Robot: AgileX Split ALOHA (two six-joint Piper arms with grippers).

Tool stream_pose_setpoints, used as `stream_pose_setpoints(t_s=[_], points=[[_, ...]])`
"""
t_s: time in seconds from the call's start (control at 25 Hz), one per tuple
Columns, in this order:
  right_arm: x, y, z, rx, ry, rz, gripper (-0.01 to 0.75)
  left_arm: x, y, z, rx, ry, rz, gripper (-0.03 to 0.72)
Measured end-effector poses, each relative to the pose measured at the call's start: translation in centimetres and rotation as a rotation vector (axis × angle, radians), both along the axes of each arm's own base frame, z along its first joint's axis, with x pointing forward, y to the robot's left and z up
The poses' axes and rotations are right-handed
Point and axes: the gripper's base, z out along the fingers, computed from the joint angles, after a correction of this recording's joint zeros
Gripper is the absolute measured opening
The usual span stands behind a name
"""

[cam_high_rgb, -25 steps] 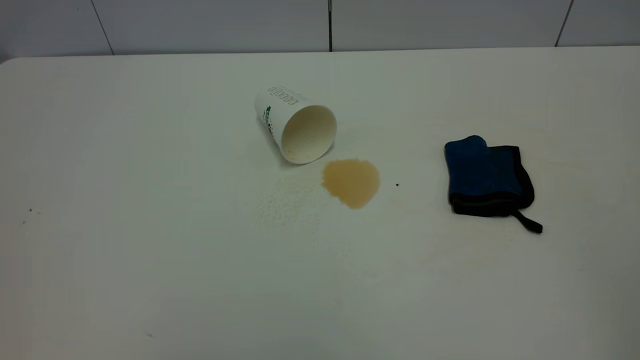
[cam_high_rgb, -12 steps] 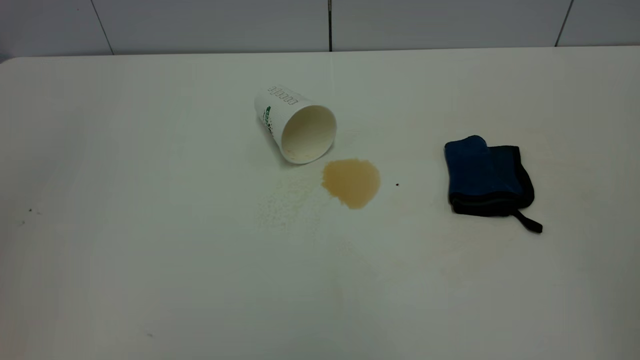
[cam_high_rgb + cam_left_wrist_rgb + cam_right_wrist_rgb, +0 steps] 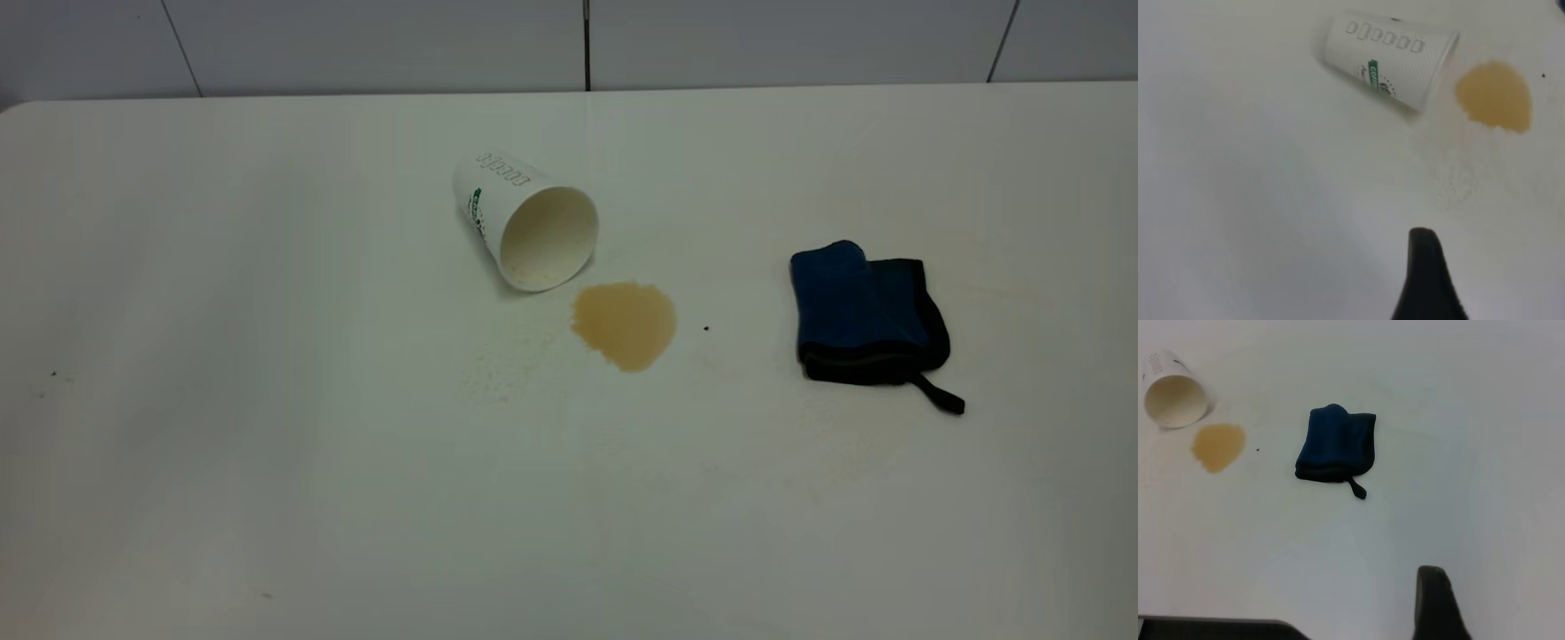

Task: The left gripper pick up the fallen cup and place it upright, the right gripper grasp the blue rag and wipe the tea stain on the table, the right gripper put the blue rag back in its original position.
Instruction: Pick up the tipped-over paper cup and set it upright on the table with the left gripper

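The fallen cup (image 3: 524,222) lies on its side at the table's middle, with its open mouth towards the tea stain (image 3: 624,324), a light brown blotch just in front of it. The blue rag (image 3: 867,311) lies folded at the right, its black loop strap pointing to the front right. Neither arm shows in the exterior view. The left wrist view shows the cup (image 3: 1388,60) and the stain (image 3: 1493,95) far off from the left gripper (image 3: 1425,273), of which only a black tip shows. The right wrist view shows the rag (image 3: 1337,445) well away from the right gripper (image 3: 1435,600).
The white table (image 3: 267,444) ends at a tiled wall at the back. A tiny dark speck (image 3: 706,328) lies between the stain and the rag. Faint dried marks lie left of the stain. A dark edge (image 3: 1211,628) crosses the right wrist view's corner.
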Motion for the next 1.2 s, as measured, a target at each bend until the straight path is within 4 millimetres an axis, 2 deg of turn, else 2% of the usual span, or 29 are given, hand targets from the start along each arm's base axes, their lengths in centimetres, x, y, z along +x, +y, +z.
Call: stream_pose_setpoints(t_s=[0.2, 0.32, 0.56, 0.68, 0.84, 1.04, 1.2], points=[[0.0, 0.0, 0.0, 0.000, 0.000, 0.000, 0.499, 2.0, -5.7, -3.3, 0.119, 0.108, -0.082, 0.547], [0.0, 0.0, 0.0, 0.000, 0.000, 0.000, 0.499, 3.3, -9.1, -4.8, 0.256, 0.140, -0.099, 0.547], [0.0, 0.0, 0.0, 0.000, 0.000, 0.000, 0.499, 5.0, -16.4, -8.1, 0.477, 0.011, -0.111, 0.547], [0.0, 0.0, 0.0, 0.000, 0.000, 0.000, 0.499, 5.7, -19.0, -10.1, 0.544, -0.082, -0.074, 0.547], [0.0, 0.0, 0.0, 0.000, 0.000, 0.000, 0.499, 6.5, -20.7, -12.7, 0.614, -0.199, -0.013, 0.547], [0.0, 0.0, 0.0, 0.000, 0.000, 0.000, 0.499, 7.3, -20.8, -15.9, 0.662, -0.268, 0.016, 0.547], [0.0, 0.0, 0.0, 0.000, 0.000, 0.000, 0.499, 7.8, -20.8, -17.6, 0.690, -0.323, 0.013, 0.547]])
